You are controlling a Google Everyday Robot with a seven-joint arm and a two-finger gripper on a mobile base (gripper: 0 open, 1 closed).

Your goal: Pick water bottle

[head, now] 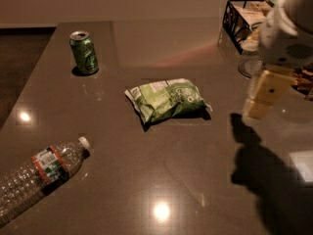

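The water bottle (41, 173) lies on its side at the table's front left, white cap pointing up and right, red-and-teal label band around its middle. Its lower end runs off the left edge of the view. My gripper (261, 99) hangs above the table at the right side, far from the bottle, with cream-coloured fingers (266, 94) pointing down. Its shadow falls on the table below it.
A green soda can (83, 52) stands upright at the back left. A green snack bag (168, 99) lies in the middle of the grey table (146, 180). A black wire basket (244, 18) and a clear glass jar (249, 58) stand at the back right, partly behind my arm.
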